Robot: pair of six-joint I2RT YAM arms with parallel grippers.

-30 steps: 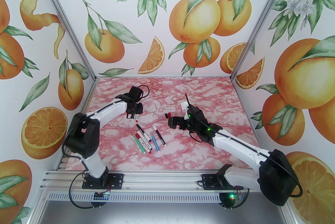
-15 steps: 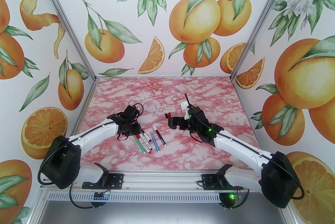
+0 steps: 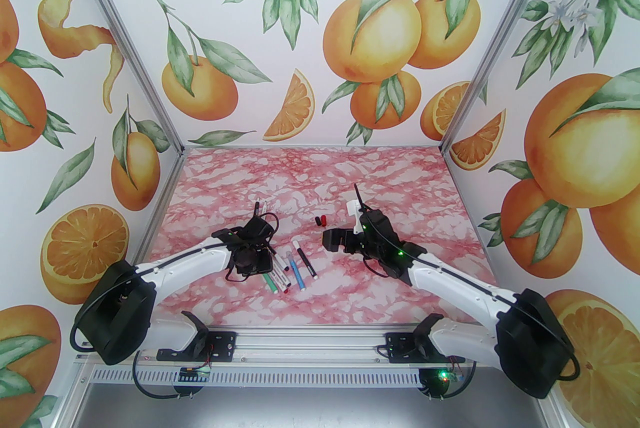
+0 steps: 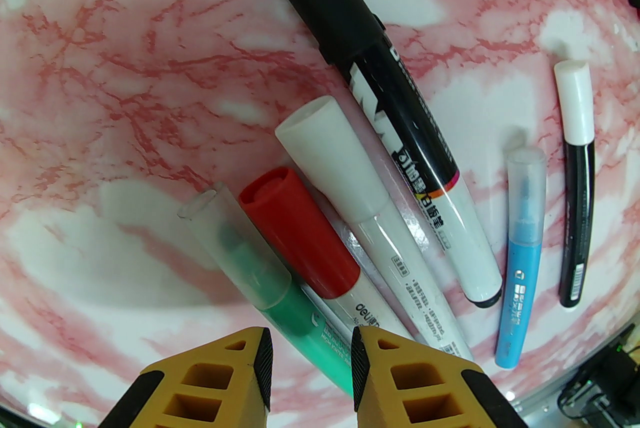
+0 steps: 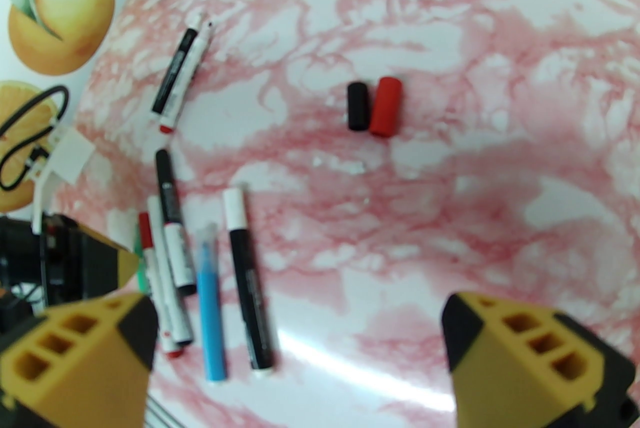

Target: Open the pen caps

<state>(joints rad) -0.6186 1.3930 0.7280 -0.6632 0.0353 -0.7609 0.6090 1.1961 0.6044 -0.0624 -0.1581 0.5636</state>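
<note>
Several capped pens (image 3: 292, 266) lie in a row near the table's middle. In the left wrist view they read as a black-capped pen (image 4: 350, 66), a white-capped pen (image 4: 340, 176), a red-capped pen (image 4: 295, 231), a green pen (image 4: 240, 246) and a blue pen (image 4: 522, 236) with clear caps, and a black pen with a white cap (image 4: 575, 116). My left gripper (image 4: 312, 356) hangs open low over the green and red-capped pens. Two loose pen caps, black (image 5: 357, 106) and red (image 5: 386, 106), lie side by side. My right gripper (image 5: 300, 351) stands wide open, holding nothing, just near of them.
Two uncapped pens (image 3: 260, 207) lie together behind the left gripper (image 3: 252, 261), also seen as a pair of pens (image 5: 180, 71) from the right wrist. The right gripper (image 3: 332, 238) hovers right of the row. Orange-print walls close in the pink marble table (image 3: 400, 176) on three sides.
The left arm has dropped and swung back toward me, from the far spot down onto the pen row, uncovering two pens behind it. The right gripper has shifted slightly nearer.
</note>
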